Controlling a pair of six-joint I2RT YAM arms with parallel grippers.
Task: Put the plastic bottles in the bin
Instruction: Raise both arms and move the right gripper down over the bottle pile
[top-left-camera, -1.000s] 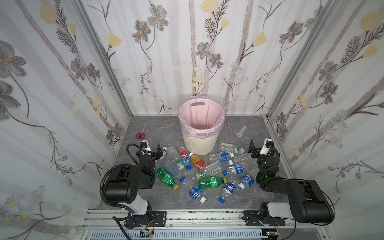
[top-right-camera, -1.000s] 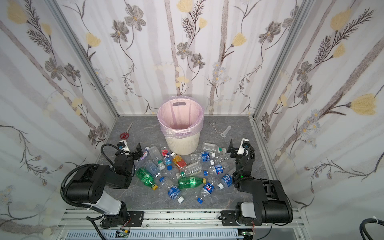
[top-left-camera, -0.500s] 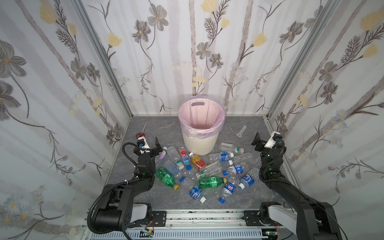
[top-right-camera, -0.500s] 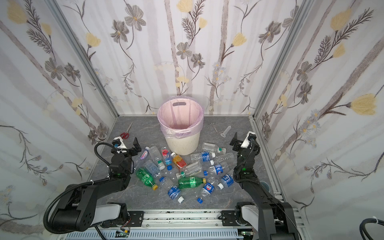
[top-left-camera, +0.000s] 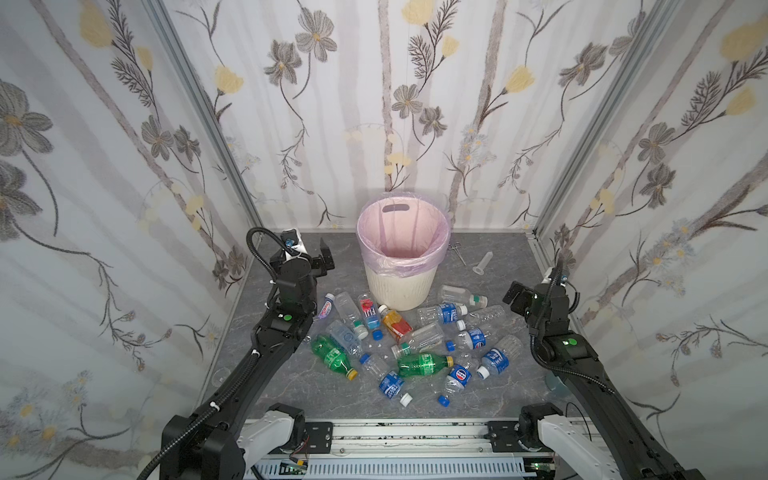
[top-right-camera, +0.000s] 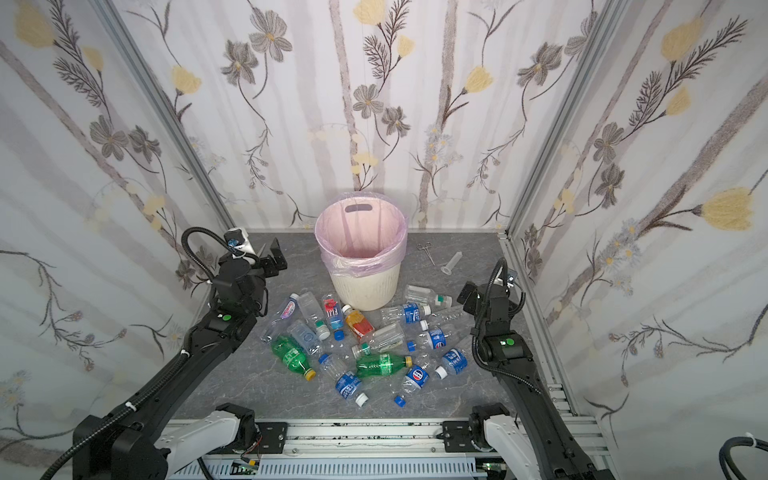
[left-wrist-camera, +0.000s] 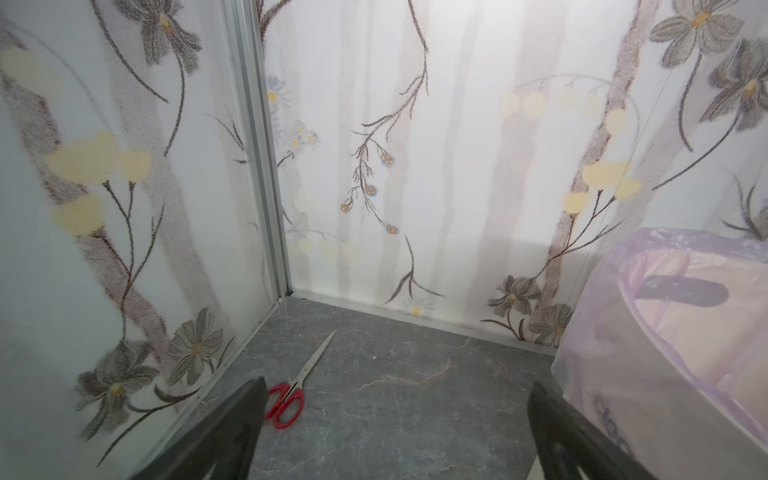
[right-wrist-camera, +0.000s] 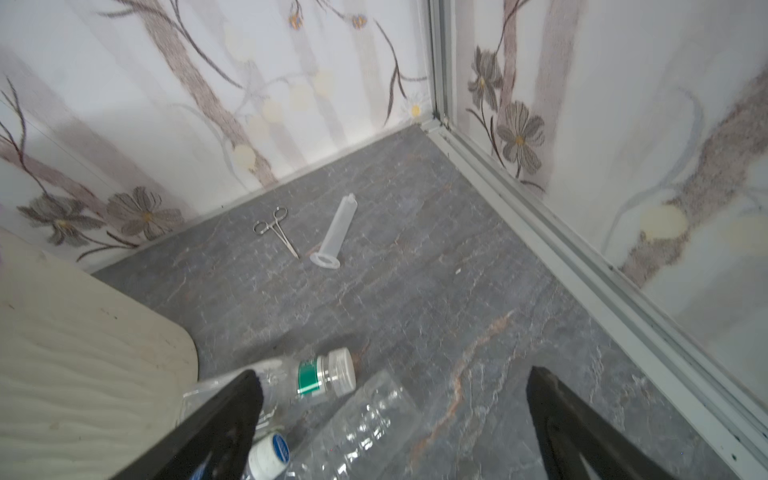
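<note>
1. Walls (top-left-camera: 124, 187) close the grey surface (top-left-camera: 324, 399) on three sides; bare room lies either side of the bin (top-left-camera: 399, 286), at the back middle.
2. My left tool (left-wrist-camera: 397, 384) and right tool (right-wrist-camera: 395, 372) both stand wide apart, holding nothing.
3. The plastic bottles (top-left-camera: 415, 345) lie scattered before the bin; my right tool hides part of one.

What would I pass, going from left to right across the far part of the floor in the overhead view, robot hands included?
left hand → bin → metal forceps → clear tube → right hand
</note>
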